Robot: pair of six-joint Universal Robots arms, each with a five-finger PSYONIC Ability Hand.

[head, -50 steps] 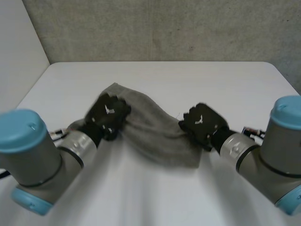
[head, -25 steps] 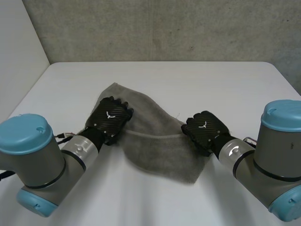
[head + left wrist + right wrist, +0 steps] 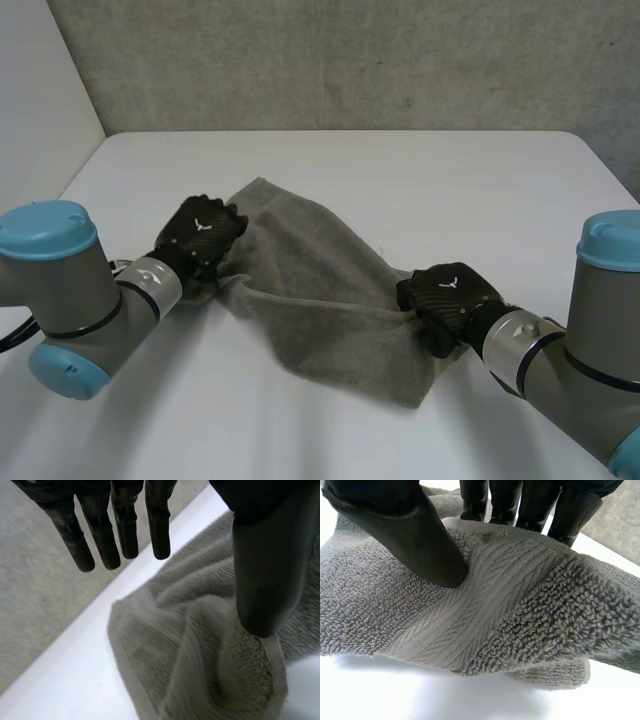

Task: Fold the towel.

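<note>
A grey terry towel lies rumpled in a slanted band across the middle of the white table. My left hand is at the towel's left corner. In its wrist view the fingers are straight and spread well away from the thumb, which hovers over a raised fold of the towel; nothing is pinched. My right hand is at the towel's right edge. There the thumb presses down on a ridge of towel with the fingers behind it, pinching the cloth.
A grey wall rises behind the table's far edge, and a pale wall stands at the left. Bare table lies beyond the towel and along the front edge.
My left hand has slid left off the towel's top to its left corner and opened. The right hand has moved nearer the front, still closed on the right edge. The towel has settled flatter.
</note>
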